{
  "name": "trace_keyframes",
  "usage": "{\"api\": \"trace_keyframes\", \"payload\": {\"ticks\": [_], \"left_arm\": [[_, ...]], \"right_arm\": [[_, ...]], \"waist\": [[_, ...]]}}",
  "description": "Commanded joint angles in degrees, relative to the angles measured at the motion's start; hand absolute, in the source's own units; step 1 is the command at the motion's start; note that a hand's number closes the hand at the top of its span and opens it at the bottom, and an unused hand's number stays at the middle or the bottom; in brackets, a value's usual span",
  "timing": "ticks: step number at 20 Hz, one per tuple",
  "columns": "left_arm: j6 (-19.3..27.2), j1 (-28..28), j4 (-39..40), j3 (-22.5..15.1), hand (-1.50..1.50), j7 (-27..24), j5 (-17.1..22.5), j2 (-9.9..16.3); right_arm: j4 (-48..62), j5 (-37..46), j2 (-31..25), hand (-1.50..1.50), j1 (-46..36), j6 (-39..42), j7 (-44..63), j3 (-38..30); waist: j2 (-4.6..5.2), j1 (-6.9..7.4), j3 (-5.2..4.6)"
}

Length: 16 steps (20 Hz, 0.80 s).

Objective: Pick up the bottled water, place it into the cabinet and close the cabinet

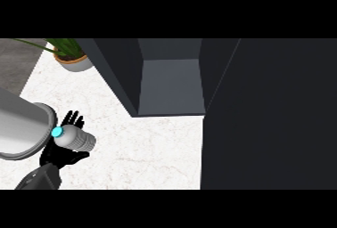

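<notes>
I look steeply down at a white speckled counter. At the lower left, my left hand comes in on its grey forearm, with dark fingers still open beside the bottled water. The bottle is grey with a turquoise cap, and it stands by the open hand, cap toward the left, still on the counter as far as I can judge. Ahead of it, in the upper middle, stands the dark cabinet, its inside compartment showing as a paler grey recess. A large dark panel fills the right side, which I take to be the cabinet door swung open. A potted plant sits at the upper left. My right hand does not show. So the pick-up is not done yet; grasping and lifting the bottle, placing it inside and shutting the door remain.
</notes>
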Motion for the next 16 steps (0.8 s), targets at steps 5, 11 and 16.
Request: {"api": "trace_keyframes", "payload": {"ticks": [5, 11, 16], "left_arm": [[-7.5, 0.7, -0.6, -2.7, 1.50, -5.2, -1.8, -3.0], [-8.2, 0.4, -0.8, -3.4, 1.50, -7.0, -2.1, -4.5], [-5.1, -0.5, -2.4, -3.9, 1.50, -6.1, -2.1, -4.5]], "right_arm": [[1.5, -1.6, -0.6, -1.50, -1.3, 0.2, -0.6, -2.2], [1.1, -1.6, -0.4, -1.50, -2.8, -0.7, 1.5, -1.3], [-2.4, -3.1, -1.7, -1.50, 0.3, -0.6, 2.7, -1.7]], "waist": [[0.14, 0.16, -0.31], [0.28, 0.15, -0.34], [-0.06, 0.41, -0.24]]}}
